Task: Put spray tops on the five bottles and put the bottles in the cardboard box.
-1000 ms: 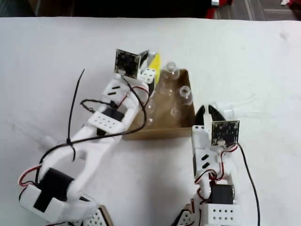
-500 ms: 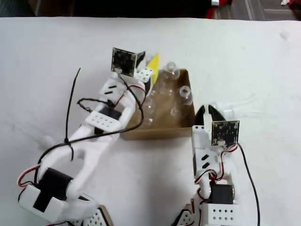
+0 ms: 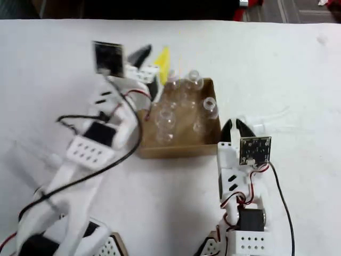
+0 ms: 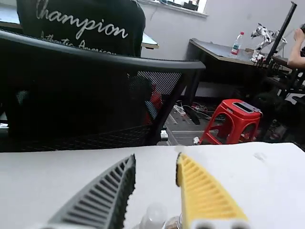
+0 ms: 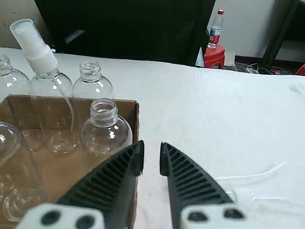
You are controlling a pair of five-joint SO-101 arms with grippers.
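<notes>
Fingers of right arm beside cardboard box corner, possibly in contact.

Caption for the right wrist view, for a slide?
Right gripper, slightly open, beside the box of bottles; one wears a spray top.

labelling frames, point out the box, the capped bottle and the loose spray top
box (image 3: 178,150), high view, front wall
capped bottle (image 5: 50,88), right wrist view, clear body
loose spray top (image 5: 241,194), right wrist view, white collar
</notes>
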